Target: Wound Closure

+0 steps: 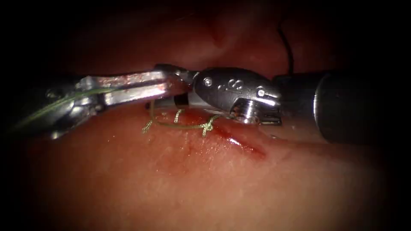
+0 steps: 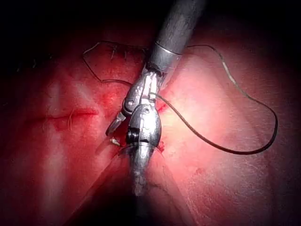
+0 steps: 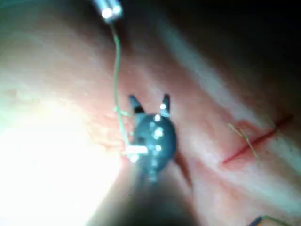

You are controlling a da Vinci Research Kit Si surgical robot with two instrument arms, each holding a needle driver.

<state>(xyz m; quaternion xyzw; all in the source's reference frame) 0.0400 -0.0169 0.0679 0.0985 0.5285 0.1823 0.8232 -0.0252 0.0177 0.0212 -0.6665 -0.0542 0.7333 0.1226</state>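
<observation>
- Needle: I cannot make it out anywhere among the metal and thread, so I cannot say where it lies or whether it is in the tissue [image 1: 192,188].
- Left pincer [image 1: 173,85]: two long, flat, polished blades smeared red, reaching in over the cut [image 1: 252,149]. Their tips stop short of the right arm's wrist housing, and I cannot tell whether they are pressed together.
- Right pincer [image 3: 149,100]: in the right wrist view the two short dark tips stand spread, with nothing between them. In the endoscope view the tips show above and below the ends of the left blades, and the rounded, riveted steel wrist shows too.
- Green thread [image 1: 180,126]: thin and braided. It lies as a low loop on the tissue just under both tools, with a small knot [image 1: 208,126] at the cut's left end. One stretch runs along the left arm's body.
- In the right wrist view the green thread passes close beside one spread tip, not between them, and leads up to the left tool.
- Red fluid [image 1: 237,142]: glossy, pooled along the cut, below the right wrist.
- Dark strand [image 2: 244,150]: smooth and wiry, curling loose over the tissue, passing right by the tools in the left wrist view.
</observation>
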